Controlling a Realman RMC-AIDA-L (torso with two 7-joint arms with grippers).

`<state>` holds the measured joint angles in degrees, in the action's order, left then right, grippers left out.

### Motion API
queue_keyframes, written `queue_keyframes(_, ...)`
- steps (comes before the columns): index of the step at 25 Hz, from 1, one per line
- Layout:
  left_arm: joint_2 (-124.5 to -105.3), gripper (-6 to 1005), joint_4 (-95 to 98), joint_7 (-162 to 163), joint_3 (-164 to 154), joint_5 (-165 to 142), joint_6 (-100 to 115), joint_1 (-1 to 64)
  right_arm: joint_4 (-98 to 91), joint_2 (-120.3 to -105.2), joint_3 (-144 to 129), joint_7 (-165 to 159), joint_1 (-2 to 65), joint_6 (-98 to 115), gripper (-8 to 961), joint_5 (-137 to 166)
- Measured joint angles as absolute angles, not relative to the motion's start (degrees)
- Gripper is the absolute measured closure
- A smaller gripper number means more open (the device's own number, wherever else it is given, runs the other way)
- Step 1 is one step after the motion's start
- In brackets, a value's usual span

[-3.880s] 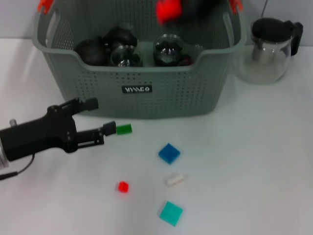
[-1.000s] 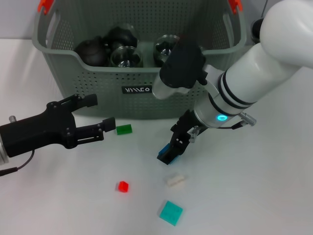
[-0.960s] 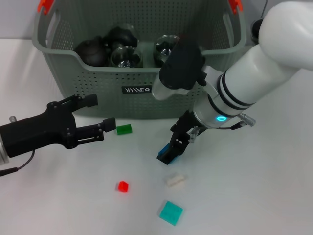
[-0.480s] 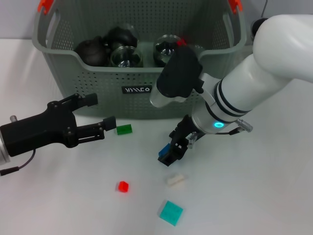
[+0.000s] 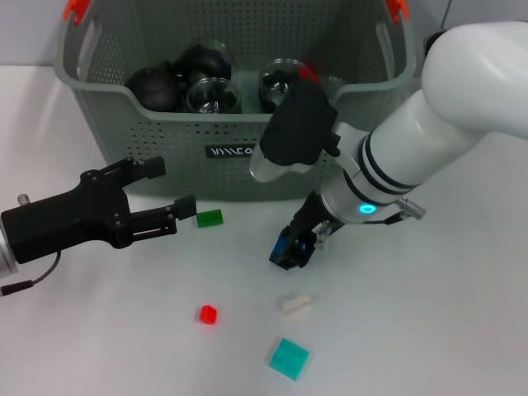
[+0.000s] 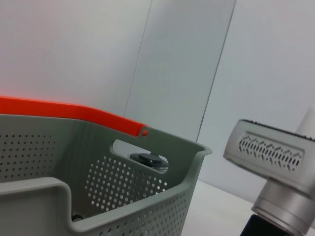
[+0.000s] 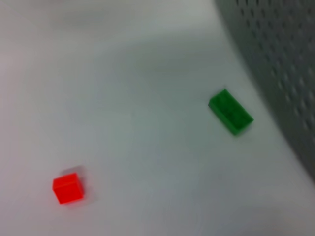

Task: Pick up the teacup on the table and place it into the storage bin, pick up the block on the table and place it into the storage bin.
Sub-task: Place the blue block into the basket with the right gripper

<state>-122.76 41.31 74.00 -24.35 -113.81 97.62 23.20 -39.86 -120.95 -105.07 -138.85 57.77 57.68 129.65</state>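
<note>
The grey-green storage bin (image 5: 124, 124) stands at the back of the table, holding glass teacups (image 5: 212, 93) and dark round pots. My right gripper (image 5: 293, 246) hangs just above the table in front of the bin, closing on a blue block (image 5: 281, 245). A green block (image 5: 209, 218) lies near the bin's front wall, just beyond my left gripper (image 5: 169, 190), which is open and empty. In the right wrist view the green block (image 7: 230, 111) and a red block (image 7: 68, 188) lie on the table beside the bin wall (image 7: 280, 59).
A red block (image 5: 207, 314), a white block (image 5: 294, 304) and a teal block (image 5: 288, 359) lie on the near table. The left wrist view shows the bin's rim (image 6: 162, 147) with its orange handle clip (image 6: 69, 110) and part of the right arm (image 6: 275, 162).
My right gripper has come down to the table onto the blue block and shifted slightly sideways. The left arm has stayed put.
</note>
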Motion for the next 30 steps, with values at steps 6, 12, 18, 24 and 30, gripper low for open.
queue_keyframes(6, -122.69, 81, 41.7, 74.0, -24.1, -113.9, 97.7, 22.9, -49.0, -120.16, -101.7, -140.5, 53.7, 62.4, 530, 132.3)
queue_keyframes(12, -122.59, 81, 42.0, 74.0, -22.7, -114.2, 98.4, 21.9, -65.4, -120.13, -90.5, -139.6, 46.9, 76.1, 528, 135.1)
queue_keyframes(18, -122.61, 81, 42.0, 73.4, -22.2, -114.3, 98.7, 21.5, -85.0, -120.02, -73.9, -139.0, 45.7, 89.3, 506, 130.8)
queue_keyframes(24, -122.6, 82, 41.9, 73.4, -22.5, -114.3, 99.1, 22.5, -86.5, -118.31, -55.8, -134.9, 54.6, 88.9, 484, 126.9)
queue_keyframes(30, -122.54, 82, 41.6, 73.4, -22.6, -114.3, 99.3, 23.3, -77.6, -116.6, -54.4, -132.8, 58.7, 78.9, 461, 132.9)
